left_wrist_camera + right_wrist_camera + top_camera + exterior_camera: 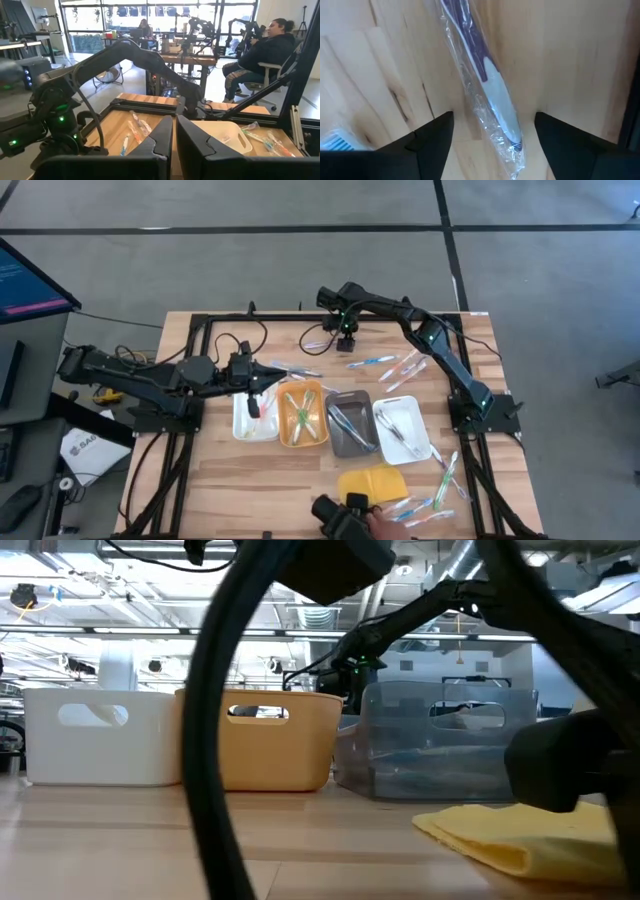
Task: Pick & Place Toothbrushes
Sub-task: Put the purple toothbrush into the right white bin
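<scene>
Wooden slatted desk on a grey floor, black frame round its edges; beyond it, in the left wrist view, a glass-walled room with benches and a seated person.

Much blocked in the low view: dark blurred arm parts across the foreground, only the tray fronts and a yellow cloth legible. Near edge of the desk in the high view partly hidden by a dark camera body; toothbrushes beside it half covered, colours hard to tell.

Row of four trays mid-desk: white tray on the left, contents unclear under the left gripper; orange tray with a few green and light toothbrushes; grey tray with bluish ones; second white tray with pale ones, count not readable.

Left gripper closed tight, fingers together with nothing between them, hanging over the inner corner of the left white tray.

Right gripper at the far side of the desk, fingers spread apart, straddling a wrapped purple-and-white toothbrush lying flat on the wood, not touching it. More loose toothbrushes just to its right, others near the right arm's base.
</scene>
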Controlling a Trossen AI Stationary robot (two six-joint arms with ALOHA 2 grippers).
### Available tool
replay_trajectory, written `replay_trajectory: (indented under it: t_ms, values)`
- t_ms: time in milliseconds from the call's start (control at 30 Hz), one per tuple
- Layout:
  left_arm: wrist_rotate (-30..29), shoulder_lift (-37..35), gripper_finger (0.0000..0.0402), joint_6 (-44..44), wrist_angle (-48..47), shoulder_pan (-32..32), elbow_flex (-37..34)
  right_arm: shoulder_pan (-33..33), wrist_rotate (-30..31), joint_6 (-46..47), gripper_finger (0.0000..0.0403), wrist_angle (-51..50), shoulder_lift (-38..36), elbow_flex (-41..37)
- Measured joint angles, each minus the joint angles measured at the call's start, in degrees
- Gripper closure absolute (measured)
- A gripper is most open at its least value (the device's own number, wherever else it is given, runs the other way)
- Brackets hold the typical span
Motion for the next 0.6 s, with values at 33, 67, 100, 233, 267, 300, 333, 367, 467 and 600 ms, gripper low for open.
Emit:
replay_trajectory:
  t_ms: [33,67,100,233,267,300,333,367,467,600]
  values:
    - [0.0,0.0,0.0385,0.0,0.0,0.0,0.0,0.0,0.0,-0.2,0.0137,-0.1,0.0,0.0]
    - [0.0,0.0,0.0385,0.0,0.0,0.0,0.0,0.0,0.0,-0.2,0.0147,-0.2,0.0,0.0]
    - [0.0,0.0,0.0385,0.0,0.0,0.0,0.0,0.0,0.1,-0.2,0.0162,-0.3,0.1,0.0]
    - [0.0,0.0,0.0385,0.0,0.0,0.0,0.0,-0.2,0.2,-0.4,0.0253,-0.6,0.1,0.1]
    - [0.0,0.0,0.0385,0.0,0.0,0.0,0.0,-0.2,0.2,-0.4,0.0282,-0.9,0.1,0.1]
    - [0.0,0.0,0.0385,0.0,0.0,0.0,0.0,-0.2,0.6,-0.3,0.0311,-1.4,0.1,0.1]
    - [0.0,0.0,0.0385,0.0,0.0,0.0,0.0,-0.2,1.1,-0.3,0.0342,-2.0,0.1,0.3]
    - [0.0,0.0,0.0385,0.0,0.0,0.0,0.0,-0.1,1.5,-0.3,0.0369,-2.8,0.2,0.7]
    - [0.0,0.0,0.0385,0.0,0.0,0.0,0.0,0.0,3.6,-1.0,0.0382,-4.9,0.5,2.0]
    - [0.0,0.0,0.0385,0.0,0.0,0.0,0.0,0.7,9.8,-1.4,0.0389,-10.7,0.4,4.6]
